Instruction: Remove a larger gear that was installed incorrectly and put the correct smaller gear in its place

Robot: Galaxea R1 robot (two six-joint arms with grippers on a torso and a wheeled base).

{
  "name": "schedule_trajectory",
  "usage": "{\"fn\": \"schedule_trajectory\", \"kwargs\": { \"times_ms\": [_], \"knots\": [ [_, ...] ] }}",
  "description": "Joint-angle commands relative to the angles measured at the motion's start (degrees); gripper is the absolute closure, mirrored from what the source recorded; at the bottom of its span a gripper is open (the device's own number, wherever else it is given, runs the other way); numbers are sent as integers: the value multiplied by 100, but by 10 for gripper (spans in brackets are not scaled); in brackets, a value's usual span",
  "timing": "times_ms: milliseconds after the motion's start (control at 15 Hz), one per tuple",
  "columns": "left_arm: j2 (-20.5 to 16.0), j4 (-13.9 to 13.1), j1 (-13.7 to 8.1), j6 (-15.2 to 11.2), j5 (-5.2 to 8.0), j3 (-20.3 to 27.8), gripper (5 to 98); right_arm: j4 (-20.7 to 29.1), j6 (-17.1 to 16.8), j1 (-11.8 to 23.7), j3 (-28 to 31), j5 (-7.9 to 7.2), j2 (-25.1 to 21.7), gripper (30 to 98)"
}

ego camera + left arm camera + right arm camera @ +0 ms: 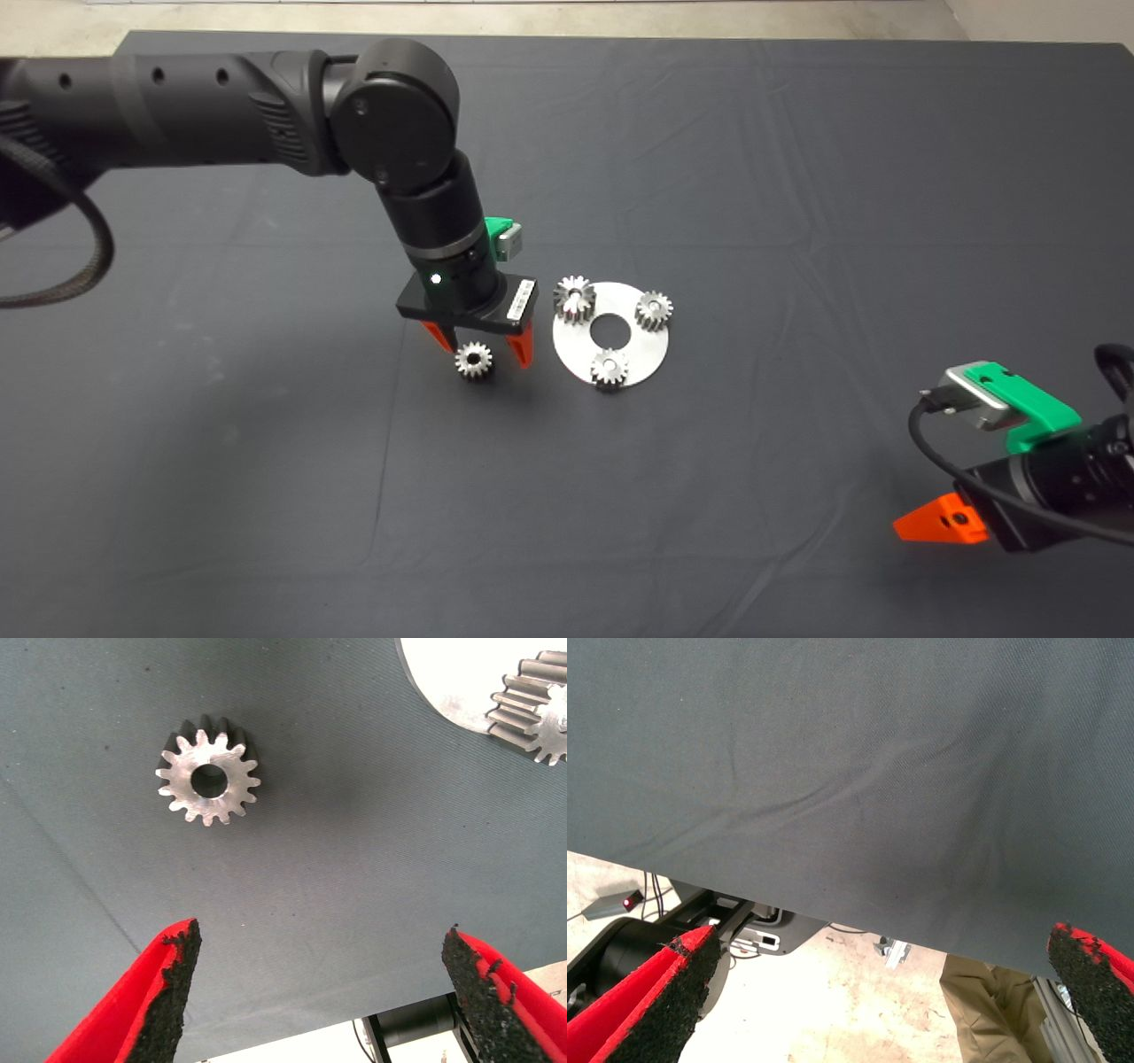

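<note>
Dark mat (797, 177) spread across the table. Round silver plate (651, 346) lay at centre, carrying 3 gears: the larger gear (574, 298) on its far-left edge, 2 small ones at right and near. Left gripper (479, 344) hovered just left of the plate, fingers spread wide, gripping nothing. Smaller gear (474, 361) lay flat on the mat between those fingers, touching neither. Right gripper (877, 1010) parked at near right, fingers apart.

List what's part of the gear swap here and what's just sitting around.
Job: larger gear on the steel disc; smaller gear on the mat, under the open left pincer.
Idle: two other small gears on the disc; right pincer, parked lower right.
</note>
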Motion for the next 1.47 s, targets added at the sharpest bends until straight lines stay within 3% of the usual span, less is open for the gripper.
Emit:
{"fn": "schedule_trajectory", "kwargs": {
  "times_ms": [0, 533, 867, 1000, 1133, 1267, 1400],
  "knots": [
    [16, -38, -132, 27, 52, 57, 346, 179, -9, 61, 9, 13, -25, 307],
    [177, 24, -106, 18, 43, 18, 241, 170, 29, 61, 6, 6, 120, 307],
    [85, 367, -70, 70, 25, -110, 145, 179, 27, 52, 1, 6, 120, 307],
    [113, 375, -53, 354, 43, -278, 113, 179, 34, 61, 9, 6, 120, 307],
    [104, 364, -44, 472, 34, -588, 94, 179, 34, 70, 1, 6, 120, 307],
    [121, 367, 151, 687, 34, -732, 72, 178, 34, 70, 1, 6, 127, 307],
    [96, 392, 261, 712, 25, -854, 61, 179, 34, 70, 1, 6, 120, 307]
  ]
}}
